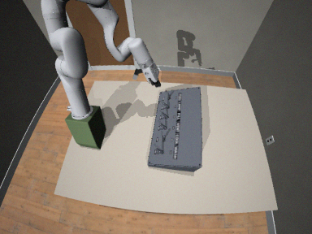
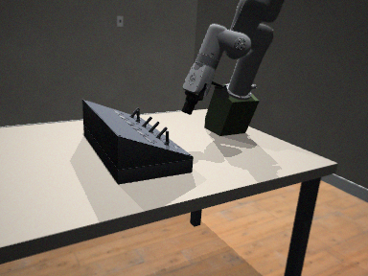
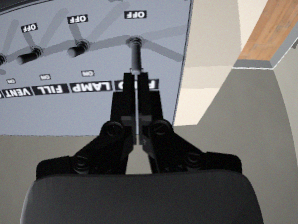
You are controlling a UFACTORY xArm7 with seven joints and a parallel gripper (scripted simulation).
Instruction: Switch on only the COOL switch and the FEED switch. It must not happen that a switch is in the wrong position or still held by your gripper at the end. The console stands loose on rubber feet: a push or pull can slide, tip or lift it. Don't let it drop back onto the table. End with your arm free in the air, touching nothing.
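The dark grey wedge console point(image 1: 188, 126) point(image 2: 110, 144) stands on the table with a row of black toggle levers along its sloped face. My gripper point(image 1: 157, 84) point(image 2: 188, 110) point(image 3: 136, 88) is shut and empty. It hovers just off the console's end nearest the arm. In the wrist view the fingertips line up with the last lever point(image 3: 135, 50) point(image 2: 166, 136), below an OFF mark point(image 3: 135, 14). My fingers mostly hide that lever's name label. The LAMP label point(image 3: 99, 87), FILL label point(image 3: 56, 88) and VENT label point(image 3: 16, 91) read to its left.
The arm's green base block point(image 1: 86, 127) point(image 2: 231, 112) stands on the white table point(image 1: 122, 175) point(image 2: 268, 158) beside the console. The table's edge lies close behind the console's end in the wrist view point(image 3: 213, 63).
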